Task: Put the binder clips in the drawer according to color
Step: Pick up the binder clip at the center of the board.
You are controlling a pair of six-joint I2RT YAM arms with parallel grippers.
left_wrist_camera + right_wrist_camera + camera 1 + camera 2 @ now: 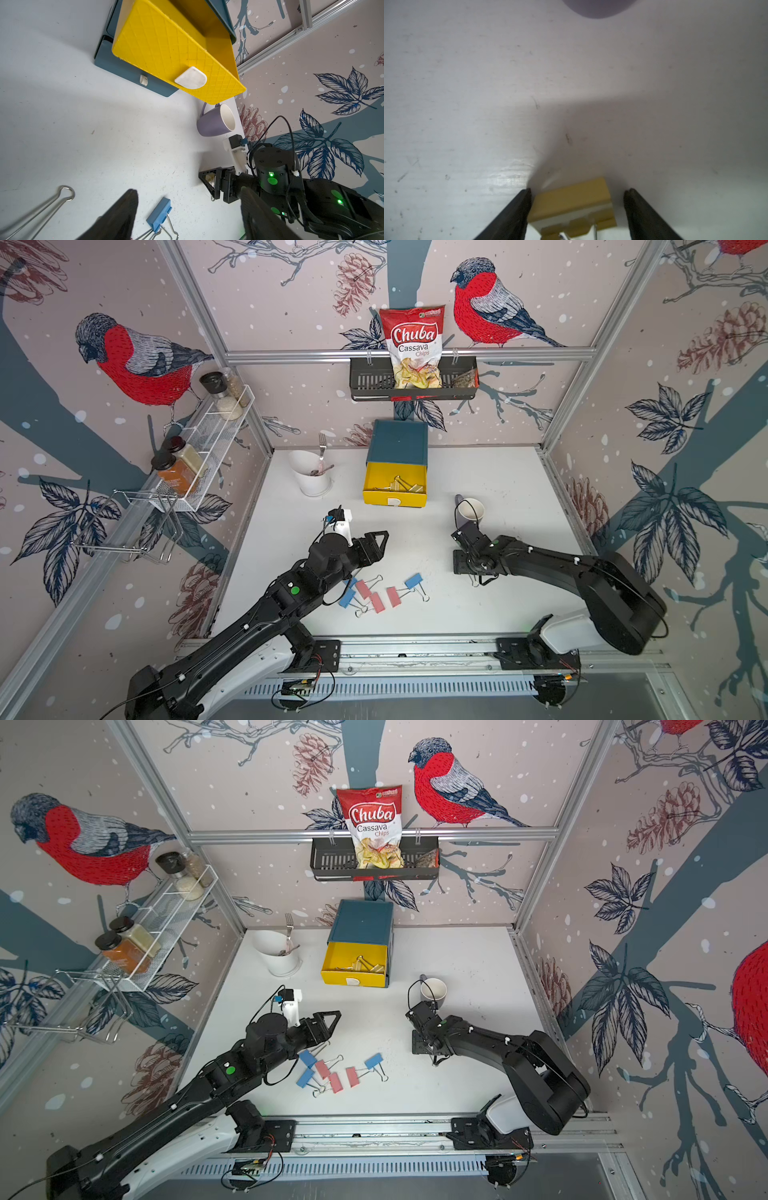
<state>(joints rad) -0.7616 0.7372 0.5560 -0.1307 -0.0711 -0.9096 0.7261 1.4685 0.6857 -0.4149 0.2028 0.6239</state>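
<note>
White table (498, 472), drawer chest (398, 441), cutlery pot (309, 481), mug (471, 510), blue and pink clips (377, 602), yellow clip (571, 201)

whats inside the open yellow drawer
Pale yellow binder clips lie piled in the yellow drawer; they overlap, so the count is unclear. The teal drawer beneath is shut, contents hidden.

1. Left arm (266, 614): black links, white base shell, thin black cables held by white clips.
2. Right arm (552, 568): same black and white.
3. Green dot (295, 590) on a joint.
4. White camera mount (343, 526) at the wrist.
5. Pincer fingers (517, 214): black, tapered.
</note>
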